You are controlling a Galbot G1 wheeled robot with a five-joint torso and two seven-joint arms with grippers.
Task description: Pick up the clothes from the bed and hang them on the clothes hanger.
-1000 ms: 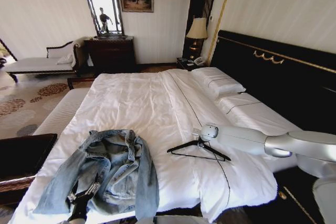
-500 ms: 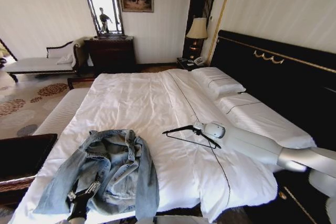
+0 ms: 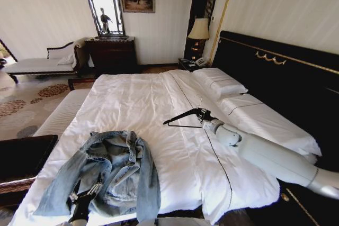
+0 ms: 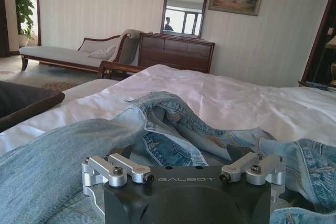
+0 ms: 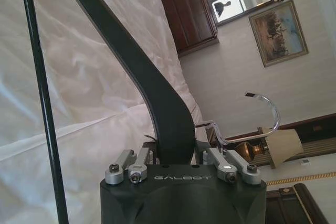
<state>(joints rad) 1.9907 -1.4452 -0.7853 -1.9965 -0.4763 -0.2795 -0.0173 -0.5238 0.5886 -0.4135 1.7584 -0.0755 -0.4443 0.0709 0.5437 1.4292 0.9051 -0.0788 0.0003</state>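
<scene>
The light-blue denim clothes (image 3: 108, 170) lie crumpled on the near left part of the bed (image 3: 143, 104). My left gripper (image 3: 83, 198) hovers open at the jacket's near edge. In the left wrist view the clothes (image 4: 173, 129) spread right in front of the left gripper (image 4: 184, 167). My right gripper (image 3: 203, 115) is shut on the black clothes hanger (image 3: 180, 117), held tilted above the middle of the bed. In the right wrist view the clothes hanger (image 5: 152, 87) sits between the fingers of the right gripper (image 5: 176, 156), its silver hook (image 5: 262, 109) pointing away.
White pillows (image 3: 220, 82) and a black headboard (image 3: 275, 72) line the right side. A lamp (image 3: 198, 29) stands on a nightstand beyond them. A dark dresser (image 3: 111, 52) and a chaise longue (image 3: 39, 63) stand by the far wall. A dark bench (image 3: 24, 154) sits at the bed's near left.
My right gripper has lifted the clothes hanger off the duvet and carried it away from me, toward the middle of the bed. The left gripper and the jacket have not moved.
</scene>
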